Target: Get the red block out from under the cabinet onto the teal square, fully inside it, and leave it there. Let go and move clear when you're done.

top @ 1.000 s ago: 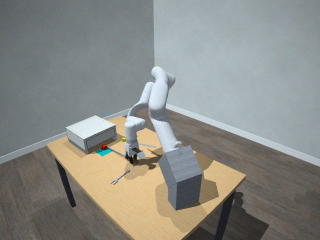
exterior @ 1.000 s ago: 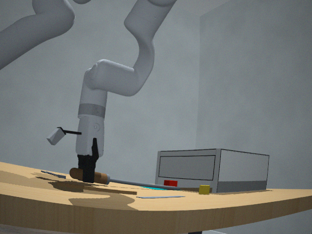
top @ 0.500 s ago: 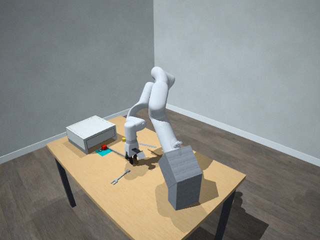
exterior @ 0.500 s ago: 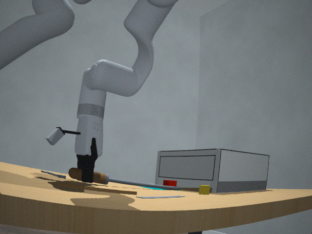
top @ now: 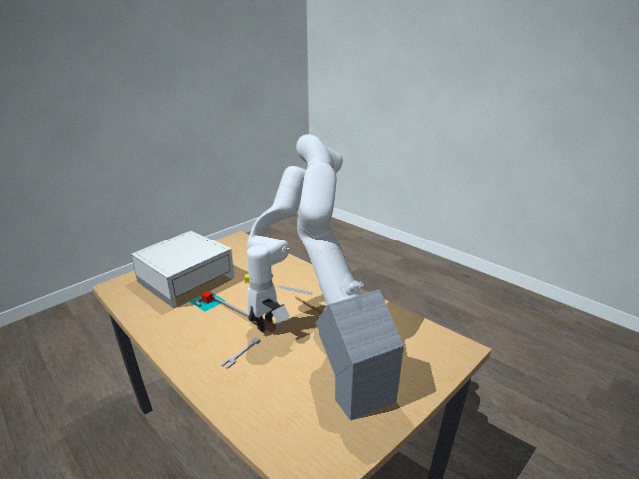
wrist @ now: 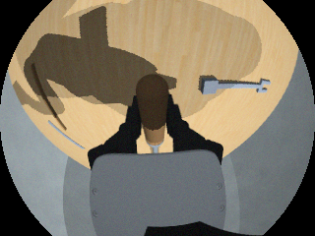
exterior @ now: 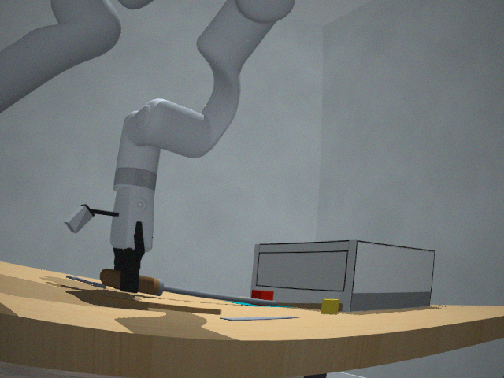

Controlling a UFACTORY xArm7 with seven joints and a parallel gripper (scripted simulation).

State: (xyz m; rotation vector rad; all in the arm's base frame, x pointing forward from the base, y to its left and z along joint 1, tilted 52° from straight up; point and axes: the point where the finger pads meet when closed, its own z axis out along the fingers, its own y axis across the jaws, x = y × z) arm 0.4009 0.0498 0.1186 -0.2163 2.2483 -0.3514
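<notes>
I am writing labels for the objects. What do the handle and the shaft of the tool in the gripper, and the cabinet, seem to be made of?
The tool's handle, which the gripper is shut on, looks like brown wood with a matte finish. Its thin shaft is even grey, probably metal. The cabinet shows flat pale grey panels with dark outlines, perhaps painted metal or plastic; the look leaves that open.

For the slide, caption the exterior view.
Gripper shut on a wooden-handled tool whose rod reaches the red block beside the cabinet.

Tool tip (exterior: 272, 302) hidden against red block (exterior: 261, 294), hand (wrist: 153, 137) covering handle's (wrist: 153, 108) near end
</notes>
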